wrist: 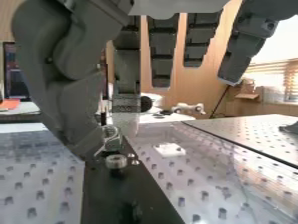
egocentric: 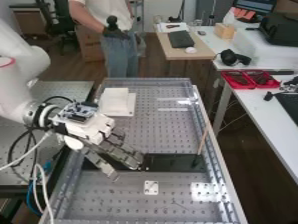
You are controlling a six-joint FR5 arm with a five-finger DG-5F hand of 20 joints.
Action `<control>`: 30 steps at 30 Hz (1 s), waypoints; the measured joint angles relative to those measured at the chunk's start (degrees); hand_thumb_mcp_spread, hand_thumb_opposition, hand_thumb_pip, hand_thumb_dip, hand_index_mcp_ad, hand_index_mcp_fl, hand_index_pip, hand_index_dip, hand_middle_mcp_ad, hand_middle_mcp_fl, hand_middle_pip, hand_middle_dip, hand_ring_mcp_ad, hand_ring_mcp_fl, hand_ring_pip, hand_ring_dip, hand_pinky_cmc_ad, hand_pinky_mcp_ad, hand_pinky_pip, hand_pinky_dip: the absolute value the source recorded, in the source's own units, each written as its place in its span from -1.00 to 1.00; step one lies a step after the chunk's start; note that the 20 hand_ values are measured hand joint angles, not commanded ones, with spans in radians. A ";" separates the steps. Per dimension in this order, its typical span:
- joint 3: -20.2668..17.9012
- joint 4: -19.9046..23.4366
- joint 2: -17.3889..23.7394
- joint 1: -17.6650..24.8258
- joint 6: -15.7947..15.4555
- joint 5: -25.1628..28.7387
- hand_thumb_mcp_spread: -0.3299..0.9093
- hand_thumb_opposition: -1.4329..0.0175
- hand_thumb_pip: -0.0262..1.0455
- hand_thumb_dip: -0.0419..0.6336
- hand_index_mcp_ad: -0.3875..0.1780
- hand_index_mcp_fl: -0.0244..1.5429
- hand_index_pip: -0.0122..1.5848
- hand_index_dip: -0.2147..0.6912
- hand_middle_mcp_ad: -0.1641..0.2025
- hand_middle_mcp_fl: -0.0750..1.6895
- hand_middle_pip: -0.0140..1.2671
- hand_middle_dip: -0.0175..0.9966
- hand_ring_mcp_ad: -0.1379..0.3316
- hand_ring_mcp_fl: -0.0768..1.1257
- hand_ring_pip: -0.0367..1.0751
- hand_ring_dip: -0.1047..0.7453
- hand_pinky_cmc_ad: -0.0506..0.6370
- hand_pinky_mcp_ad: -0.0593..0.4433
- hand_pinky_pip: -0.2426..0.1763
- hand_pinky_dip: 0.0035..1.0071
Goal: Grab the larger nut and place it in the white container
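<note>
- Larger nut [wrist: 116,161], as judged, seen on black strip [wrist: 100,200] near thumb tip; could be knocked over or rolled away if thumb is closed off-centre.
- Wrong piece could be pinched, small metal bits [wrist: 134,161] being just beside.
- Hand [egocentric: 122,151] opened narrowly, fingers nearly straight; whether anything is touched cannot be told.

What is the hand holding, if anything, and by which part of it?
Cannot be told: a metal ring-like piece shows close to the hand, but whether it's gripped isn't clear.
</note>
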 joint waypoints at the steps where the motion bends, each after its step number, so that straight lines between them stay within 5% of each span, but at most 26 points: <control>1: -0.01 0.02 0.18 0.11 -0.01 -0.03 0.10 -0.29 0.16 -0.05 0.18 -0.42 0.90 -0.32 0.29 -0.61 -0.76 -0.53 0.14 -0.79 -0.74 -0.46 0.21 0.40 0.03 -0.19; 13: -0.68 -2.46 8.12 5.47 -0.36 -1.91 0.10 -0.29 0.16 -0.05 0.18 -0.42 0.90 -0.32 0.30 -0.61 -0.77 -0.53 0.16 -0.76 -0.74 -0.46 0.15 0.41 0.04 -0.20; 30: 1.96 -12.44 11.15 15.73 -1.37 -17.54 0.10 -0.29 0.16 -0.05 0.18 -0.42 0.90 -0.32 0.27 -0.61 -0.78 -0.53 0.09 -0.76 -0.75 -0.46 0.14 0.41 0.13 -0.23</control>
